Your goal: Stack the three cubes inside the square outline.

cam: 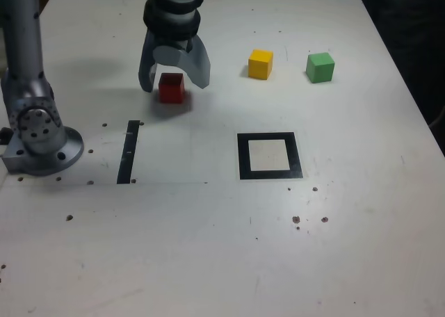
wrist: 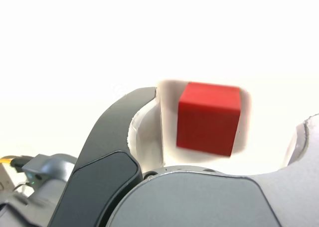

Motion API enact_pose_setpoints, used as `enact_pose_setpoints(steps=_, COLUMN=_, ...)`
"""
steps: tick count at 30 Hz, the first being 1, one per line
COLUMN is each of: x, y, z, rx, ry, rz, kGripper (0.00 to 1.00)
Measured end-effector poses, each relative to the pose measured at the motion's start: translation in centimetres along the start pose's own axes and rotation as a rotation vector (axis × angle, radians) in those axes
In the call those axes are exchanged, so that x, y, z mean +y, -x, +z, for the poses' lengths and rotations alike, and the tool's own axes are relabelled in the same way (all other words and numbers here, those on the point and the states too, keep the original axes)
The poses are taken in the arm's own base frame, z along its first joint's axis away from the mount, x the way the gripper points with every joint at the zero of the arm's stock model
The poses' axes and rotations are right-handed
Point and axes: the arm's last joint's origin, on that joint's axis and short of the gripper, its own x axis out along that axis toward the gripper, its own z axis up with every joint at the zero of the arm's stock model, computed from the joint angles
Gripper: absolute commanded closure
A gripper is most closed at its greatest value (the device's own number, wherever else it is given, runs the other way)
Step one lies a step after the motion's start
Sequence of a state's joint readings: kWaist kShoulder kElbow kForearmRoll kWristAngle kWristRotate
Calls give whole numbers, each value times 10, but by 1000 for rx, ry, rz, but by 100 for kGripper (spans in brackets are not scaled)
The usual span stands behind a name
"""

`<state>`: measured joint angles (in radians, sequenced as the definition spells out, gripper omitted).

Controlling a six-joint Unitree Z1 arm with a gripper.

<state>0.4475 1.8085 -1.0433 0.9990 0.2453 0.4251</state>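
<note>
1. The claw (cam: 174, 77) hung over the far left part of the white desk (cam: 208, 247) in the exterior view, its two grey fingers (cam: 197, 65) spread apart and straddling the red cube (cam: 171, 87).
2. The red cube sat flat on the desk between the fingers; whether either finger touched it could not be told. In the wrist view the red cube (wrist: 208, 118) appeared between the dark finger (wrist: 107, 152) and the pale edge of the other, with gaps on both sides.
3. The cube had no long axis; its faces stood roughly square to the desk edges.
4. The yellow cube (cam: 261, 64) rested to the exterior view's right of the claw, and the green cube (cam: 320, 67) farther right, the two apart from each other along the far side.
5. The square outline (cam: 269, 156) of black tape lay nearer the camera, below the yellow cube in the exterior view, with nothing inside its white centre.
6. A narrow black tape strip (cam: 128, 152) ran near-to-far beside the arm's round base (cam: 43, 140) at the exterior view's left.
</note>
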Motion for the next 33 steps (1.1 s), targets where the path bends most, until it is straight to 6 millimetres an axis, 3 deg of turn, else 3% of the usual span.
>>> enact_pose_setpoints(steps=6, x=3, y=-6, z=5, rx=4, ry=7, rz=1, kGripper=13)
enact_pose_setpoints(steps=27, x=7, y=-7, z=8, rx=4, ry=11, rz=2, kGripper=64)
enact_pose_setpoints(steps=33, x=6, y=-9, z=7, rx=-1, ry=11, rz=-4, kGripper=68)
